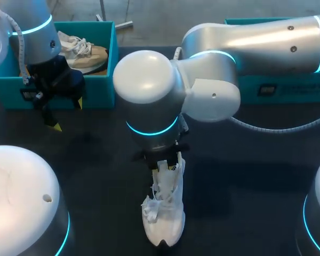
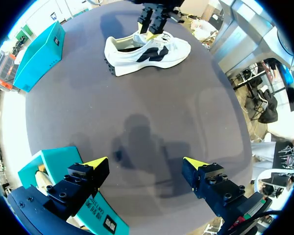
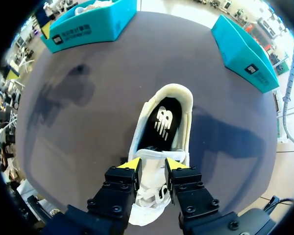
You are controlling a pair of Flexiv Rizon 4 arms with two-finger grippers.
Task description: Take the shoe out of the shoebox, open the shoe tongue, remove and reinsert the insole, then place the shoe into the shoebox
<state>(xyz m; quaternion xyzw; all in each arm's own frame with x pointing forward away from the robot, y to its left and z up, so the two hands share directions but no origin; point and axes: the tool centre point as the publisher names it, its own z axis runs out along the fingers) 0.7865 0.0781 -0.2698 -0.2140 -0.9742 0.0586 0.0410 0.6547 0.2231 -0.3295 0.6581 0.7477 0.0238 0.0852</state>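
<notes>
The right end effector (image 3: 153, 164) has its yellow tips drawn close on the upper edge of the tongue (image 3: 159, 155), pinching it from both sides. The white shoe (image 3: 174, 90) stands on its sole on the counter (image 3: 78, 122) directly beneath, heel pointing away ahead of the fingers, and the dark insole (image 3: 161, 122) lies inside just ahead of them. The hold is on a thin, soft edge, so a firm pull may let it slip free. Nothing pins the shoe down, so the same pull could instead tip or drag it. The left end effector (image 2: 147, 164) is spread, holds nothing and hangs well apart beside the teal shoebox (image 2: 46, 169), too far off to brace it.
</notes>
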